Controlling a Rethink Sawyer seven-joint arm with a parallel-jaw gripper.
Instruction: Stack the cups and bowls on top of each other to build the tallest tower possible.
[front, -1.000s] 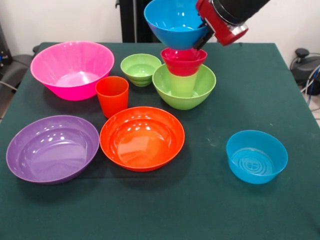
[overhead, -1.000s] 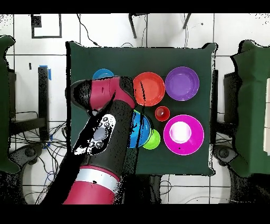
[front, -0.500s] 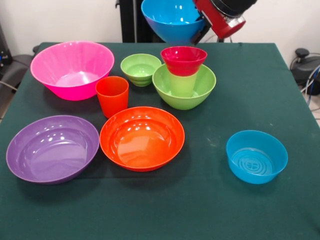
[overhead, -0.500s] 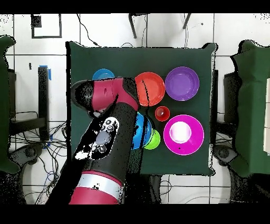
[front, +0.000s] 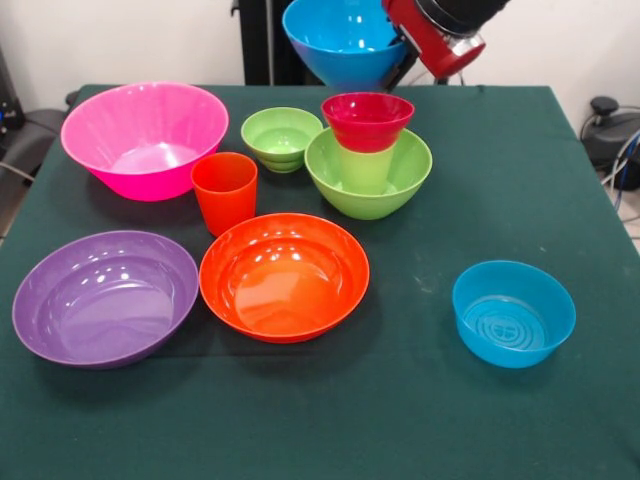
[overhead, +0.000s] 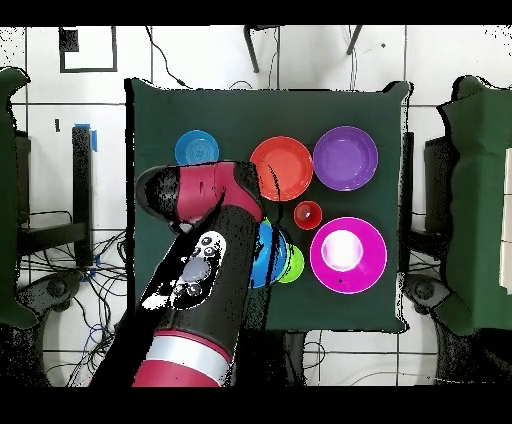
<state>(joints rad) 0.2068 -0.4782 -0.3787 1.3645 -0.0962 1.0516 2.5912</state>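
My gripper (front: 403, 60) is at the top of the front view, shut on the rim of a large blue bowl (front: 343, 40) and holding it in the air, above and behind the tower. The tower is a medium green bowl (front: 400, 180) with the lime cup (front: 364, 167) standing in it and a small red bowl (front: 367, 120) on the cup. In the overhead view my arm (overhead: 205, 270) covers the tower, and only part of the held blue bowl (overhead: 270, 250) shows. The orange cup (front: 224, 192) stands upright left of the tower.
A pink bowl (front: 145, 135) sits at the far left and a small green bowl (front: 281, 137) beside the tower. A purple bowl (front: 105, 297), an orange bowl (front: 284, 275) and a small blue bowl (front: 513, 312) stand along the near side on the green cloth.
The gripper has moved the blue bowl only a little, at much the same height. Nothing on the table has moved.
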